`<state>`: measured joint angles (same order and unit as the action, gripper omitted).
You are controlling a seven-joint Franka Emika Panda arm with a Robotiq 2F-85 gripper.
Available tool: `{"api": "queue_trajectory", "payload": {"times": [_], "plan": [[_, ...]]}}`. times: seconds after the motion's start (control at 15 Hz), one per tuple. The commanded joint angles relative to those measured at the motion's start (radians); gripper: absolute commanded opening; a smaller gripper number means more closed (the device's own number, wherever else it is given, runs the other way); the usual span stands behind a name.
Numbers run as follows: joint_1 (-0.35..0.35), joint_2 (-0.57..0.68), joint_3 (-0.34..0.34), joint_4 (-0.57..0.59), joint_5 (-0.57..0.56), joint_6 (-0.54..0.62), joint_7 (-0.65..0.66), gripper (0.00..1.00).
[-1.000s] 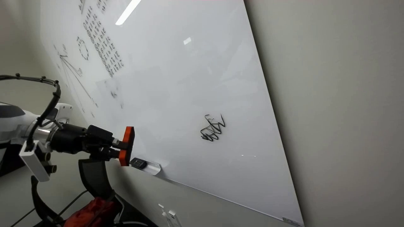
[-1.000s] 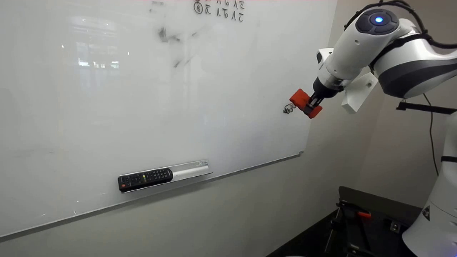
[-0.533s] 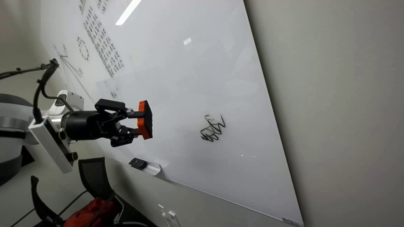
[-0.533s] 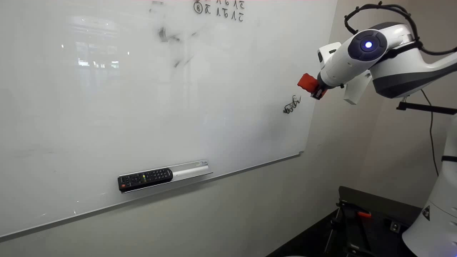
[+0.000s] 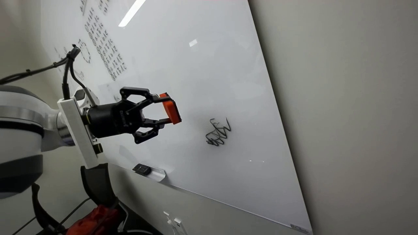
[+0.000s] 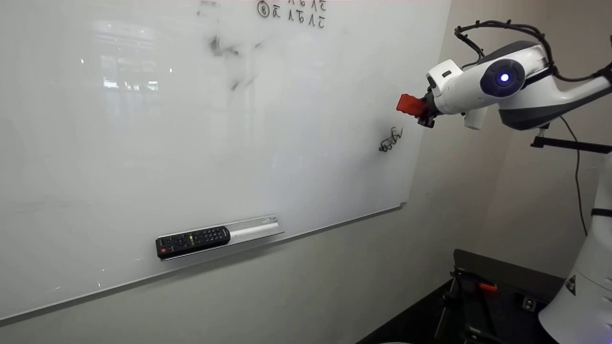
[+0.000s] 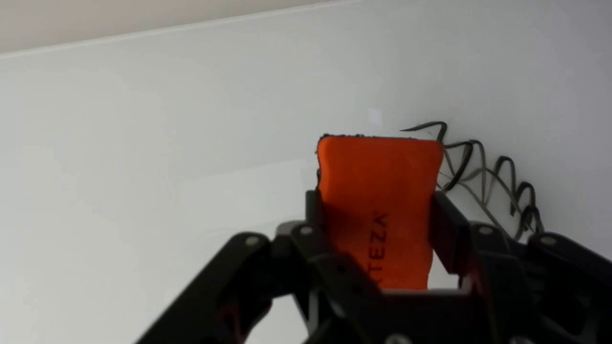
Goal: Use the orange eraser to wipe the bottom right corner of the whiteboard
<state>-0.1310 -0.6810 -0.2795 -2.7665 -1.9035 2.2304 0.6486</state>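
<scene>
I'd guess the orange eraser [image 7: 377, 181] is light and a bit springy — hardly fragile — and best pinched by opposite sides, leaving its dark face free. The tool [image 5: 168, 109] has it just so, gripped at two sides. From here it's a bright block, black lettering [image 7: 377, 243] facing the tool, dark face turned away, held out ahead, seemingly short of the whiteboard [image 5: 228, 81].

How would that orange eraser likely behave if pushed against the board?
The eraser is probably fairly firm, looking barely bent in the claw. Being blocky, it should slide, not roll. It might pivot, pinched only at opposite edges.
</scene>
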Motion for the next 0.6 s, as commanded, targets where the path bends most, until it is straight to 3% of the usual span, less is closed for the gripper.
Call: {"api": "queue_trajectory", "payload": {"times": [0.0,0.27,0.53], "plan": [[0.019,-0.005,-0.014,0.000,0.000,-0.011,-0.007,0.30],[-0.002,0.026,-0.064,0.018,-0.146,0.064,-0.188,0.30],[-0.026,0.045,-0.195,0.061,-0.320,0.251,-0.345,0.30]]}}
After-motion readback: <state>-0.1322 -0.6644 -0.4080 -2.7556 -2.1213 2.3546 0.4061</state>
